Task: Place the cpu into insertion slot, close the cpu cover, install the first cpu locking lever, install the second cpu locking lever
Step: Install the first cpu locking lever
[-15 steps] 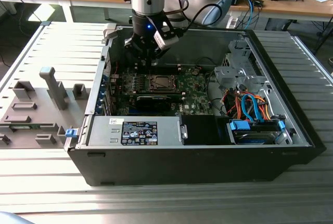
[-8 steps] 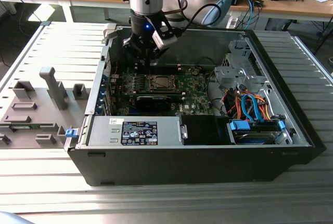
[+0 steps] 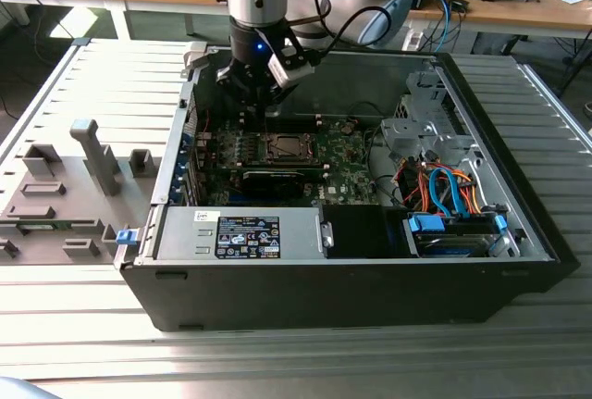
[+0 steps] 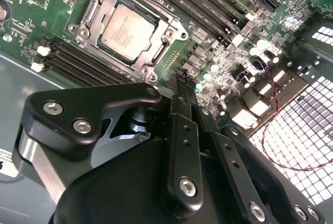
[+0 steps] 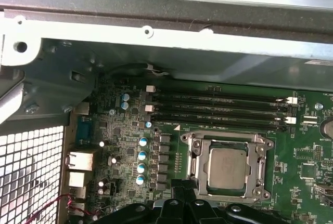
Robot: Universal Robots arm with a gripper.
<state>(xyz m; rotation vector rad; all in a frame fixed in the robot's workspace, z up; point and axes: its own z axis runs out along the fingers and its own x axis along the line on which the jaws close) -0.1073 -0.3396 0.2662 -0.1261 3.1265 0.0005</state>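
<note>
1. Nearest in the exterior view is the slatted metal table [image 3: 277, 367]. The open black computer case [image 3: 305, 302] stands on it.
2. Just inside the case's near wall lies a grey power supply box [image 3: 236, 232] with a dark label. At about 3 o'clock from that box sit blue-trimmed drive bays [image 3: 453, 232], with orange and blue cables [image 3: 444, 186] rising behind them.
3. On the table at 9 o'clock from the case is a grey fixture block [image 3: 74, 177] with upright posts.
4. Farther in lies the green circuit board [image 3: 347, 163]. The insertion slot [image 3: 267, 147] sits near its middle, at about 12 o'clock from the power supply box.
5. The cpu [image 5: 227, 168] rests flat in that slot, its dull silver top showing in both wrist views. The cpu cover [image 5: 196, 161] is down over it, so the chip shows through the cover's square window. Whether the locking levers are latched cannot be told.
6. Long black memory slots [image 5: 218, 109] run beside the socket, and a row of small blue-topped capacitors [image 5: 141, 160] stands near it.
7. The gripper [image 4: 182, 78] hangs over the board just beyond the socket, at about 11 o'clock from it in the exterior view. Its black fingers [image 4: 179, 130] are pressed together at the tips with nothing between them — apart from the cpu, not touching it.
8. Above it rises the robot arm [image 3: 259, 1].
9. Farthest back stand wooden desks [image 3: 518, 10] strewn with cables and small parts.
</note>
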